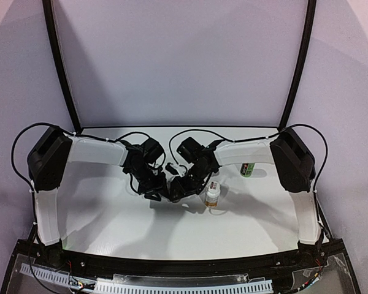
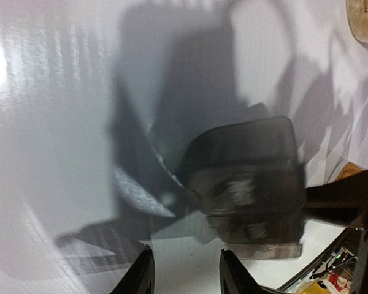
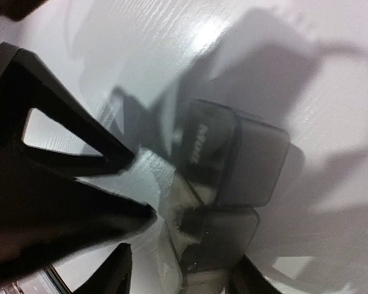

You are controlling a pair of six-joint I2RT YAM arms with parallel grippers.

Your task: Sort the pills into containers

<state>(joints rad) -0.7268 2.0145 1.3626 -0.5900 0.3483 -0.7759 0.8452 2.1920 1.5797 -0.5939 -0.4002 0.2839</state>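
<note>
The containers point(image 3: 257, 159) are a dark grey strip of joined square compartments with translucent lids, lying on the white table. My right gripper point(image 3: 184, 278) is open, and the near end of the strip sits between its fingers with a gap on the left side. My left gripper point(image 2: 187, 272) is open over bare table, with the containers point(image 2: 251, 171) just ahead and to its right. From above, both grippers, left point(image 1: 154, 193) and right point(image 1: 176, 191), meet at the table's middle and hide the strip. Pale blurred patches show inside the compartments; I cannot tell whether they are pills.
A white pill bottle point(image 1: 212, 196) with an orange label stands just right of the right gripper. A green bottle point(image 1: 248, 169) lies further back under the right arm. The left gripper's black finger point(image 3: 49, 202) fills the left of the right wrist view.
</note>
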